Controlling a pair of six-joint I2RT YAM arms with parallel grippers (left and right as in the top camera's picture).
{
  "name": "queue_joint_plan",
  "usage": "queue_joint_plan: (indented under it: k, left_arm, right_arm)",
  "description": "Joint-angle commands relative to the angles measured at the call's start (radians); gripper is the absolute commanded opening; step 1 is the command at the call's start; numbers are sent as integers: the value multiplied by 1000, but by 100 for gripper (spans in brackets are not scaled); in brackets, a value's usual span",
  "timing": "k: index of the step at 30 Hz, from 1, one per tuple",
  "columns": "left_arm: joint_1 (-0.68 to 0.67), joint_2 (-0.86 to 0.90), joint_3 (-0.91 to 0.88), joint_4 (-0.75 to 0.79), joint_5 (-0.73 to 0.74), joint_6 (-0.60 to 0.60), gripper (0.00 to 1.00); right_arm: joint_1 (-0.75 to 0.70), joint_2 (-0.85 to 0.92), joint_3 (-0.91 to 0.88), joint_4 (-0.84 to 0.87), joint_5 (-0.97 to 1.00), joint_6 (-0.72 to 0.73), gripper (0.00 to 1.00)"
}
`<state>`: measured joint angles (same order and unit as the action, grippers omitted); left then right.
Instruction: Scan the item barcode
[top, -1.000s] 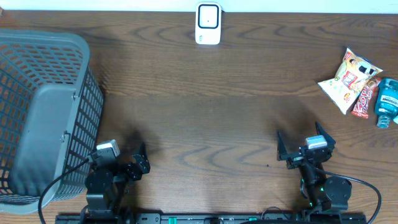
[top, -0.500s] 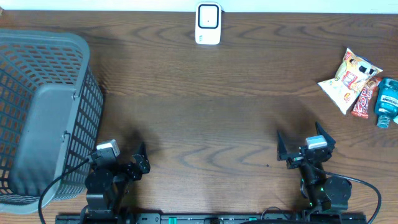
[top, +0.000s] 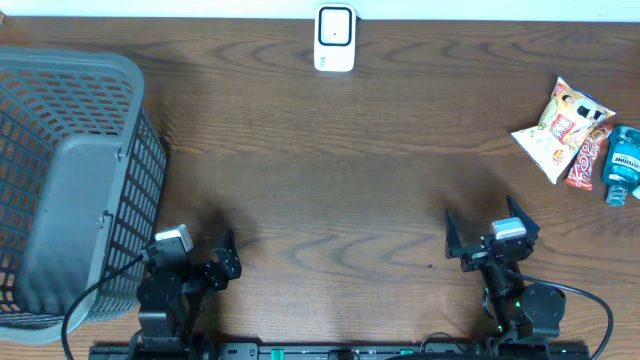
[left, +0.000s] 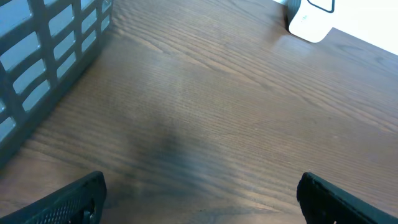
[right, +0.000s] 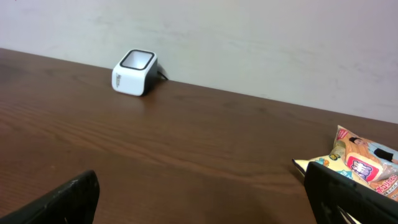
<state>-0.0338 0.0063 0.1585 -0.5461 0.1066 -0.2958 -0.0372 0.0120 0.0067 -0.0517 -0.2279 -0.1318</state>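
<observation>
The right gripper (top: 485, 225) stood with its jaws spread wide and nothing between them, well above the near part of the table (top: 330, 180). The left gripper (left: 199, 202) was likewise wide and empty, just beside the grey basket (top: 70, 180).

The items to scan lay together at the far right, well apart from both grippers: a snack bag (top: 557, 125), a red wrapped bar (top: 586, 160) touching it, and a blue bottle (top: 622, 162) at the table's edge. The white scanner (top: 334, 38) sat at the far middle.

The snack bag, nearest the right arm, was probably light, puffy and slick, with contents that would crush. A hold across a flat sealed edge looked safest, with light pressure. No barcode was visible on its upper face, so it would likely need turning toward the scanner.
</observation>
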Motion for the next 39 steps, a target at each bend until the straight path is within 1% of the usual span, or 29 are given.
queue_joint_plan:
  k: [1, 3, 5, 9, 11, 14, 18, 26, 32, 36, 39]
  left_arm:
    - [3, -4, -10, -11, -17, -9, 98]
    - [3, -4, -11, 27, -31, -9, 98]
    - [3, -4, -11, 102, -32, -9, 98]
    - [3, -4, -11, 294, -50, -1, 98]
    - [3, -4, -11, 411, -51, 54, 98]
    - [3, -4, -11, 479, -61, 111, 98]
    - [3, -4, -15, 519, -118, 112, 98]
    - [4, -4, -89, 671, -180, 115, 98]
    - [4, -5, -156, 674, -199, 137, 98]
    - [3, -5, -155, 566, -198, 183, 98]
    - [3, -5, -155, 472, -196, 191, 98]
  right_arm:
    - [-8, -6, -1, -5, 9, 15, 99]
    - [-8, -6, -1, -5, 9, 15, 99]
    - [-8, -6, -1, -5, 9, 15, 99]
    - [-8, -6, -1, -5, 9, 15, 99]
    - [-8, -6, -1, -5, 9, 15, 99]
    - [-8, -6, -1, -5, 9, 15, 99]
    - [-8, -6, -1, -5, 9, 15, 99]
    - [-8, -6, -1, -5, 9, 15, 99]
    - [-8, -6, -1, -5, 9, 15, 99]
    - [-8, -6, -1, -5, 9, 15, 99]
    - [-8, -6, -1, -5, 9, 15, 99]
